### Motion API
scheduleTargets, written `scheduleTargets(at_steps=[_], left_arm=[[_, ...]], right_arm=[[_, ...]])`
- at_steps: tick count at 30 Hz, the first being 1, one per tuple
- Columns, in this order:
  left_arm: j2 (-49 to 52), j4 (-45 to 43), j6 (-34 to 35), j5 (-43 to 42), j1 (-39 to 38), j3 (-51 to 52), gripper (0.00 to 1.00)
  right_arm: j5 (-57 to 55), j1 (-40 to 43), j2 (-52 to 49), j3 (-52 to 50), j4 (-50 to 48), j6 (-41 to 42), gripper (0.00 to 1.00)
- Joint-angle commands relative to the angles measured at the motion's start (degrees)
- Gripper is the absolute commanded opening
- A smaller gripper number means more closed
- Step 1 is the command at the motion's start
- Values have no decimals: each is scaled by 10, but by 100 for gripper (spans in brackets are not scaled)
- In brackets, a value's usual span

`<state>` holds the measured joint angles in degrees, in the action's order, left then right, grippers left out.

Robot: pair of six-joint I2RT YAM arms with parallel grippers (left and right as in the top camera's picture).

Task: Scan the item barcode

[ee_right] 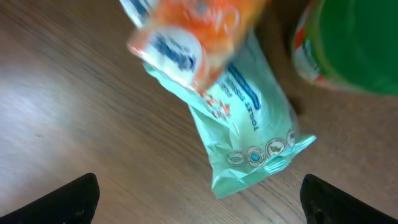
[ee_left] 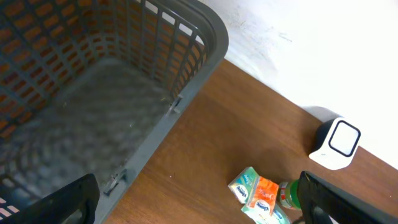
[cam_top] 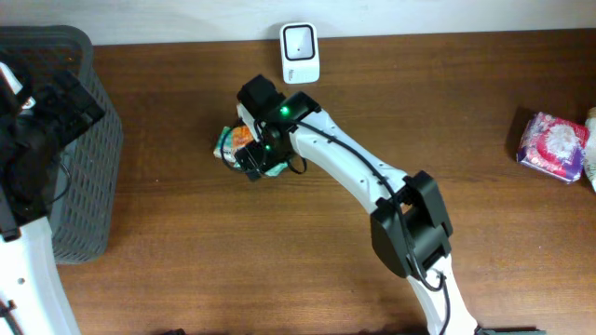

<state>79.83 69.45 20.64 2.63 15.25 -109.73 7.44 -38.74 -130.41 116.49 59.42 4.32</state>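
Right arm: stretched over the brown wood-grain surface (cam_top: 186, 279), right gripper (cam_top: 253, 160) pointing down, jaws spread wide, gripping nothing | Item: soft mint-green packet (ee_right: 249, 118), orange patch, crimped end, lying flat directly beneath, beside a green-lidded jar (ee_right: 348, 43) | Left gripper (ee_left: 199, 208): jaws released, over grey slatted basket (ee_left: 155, 62)

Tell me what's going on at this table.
The right hand hangs open just above a pale green tissue packet that lies on the table beside a green-capped bottle. It grips nothing. The white scanner stands at the far edge, close behind them, and the packet has not yet been lifted to it. The left hand is also open, empty, over the grey basket at the left. A pink packet lies at the right edge.
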Motion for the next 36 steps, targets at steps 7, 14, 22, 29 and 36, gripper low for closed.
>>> scheduleTargets(at_steps=[7, 14, 22, 29, 36], left_arm=[[-1, -1, 3, 7, 4, 0, 99], [-1, -1, 3, 7, 4, 0, 99], [-1, -1, 3, 7, 4, 0, 99], [-1, -1, 3, 7, 4, 0, 99], [-1, -1, 3, 7, 4, 0, 99]], right_arm=[[-11, -2, 2, 1, -3, -5, 99], [-11, -2, 2, 1, -3, -5, 99], [-14, -2, 2, 1, -11, -5, 99], [-39, -1, -3, -1, -55, -5, 99], [-58, 33, -5, -76, -92, 71, 99]])
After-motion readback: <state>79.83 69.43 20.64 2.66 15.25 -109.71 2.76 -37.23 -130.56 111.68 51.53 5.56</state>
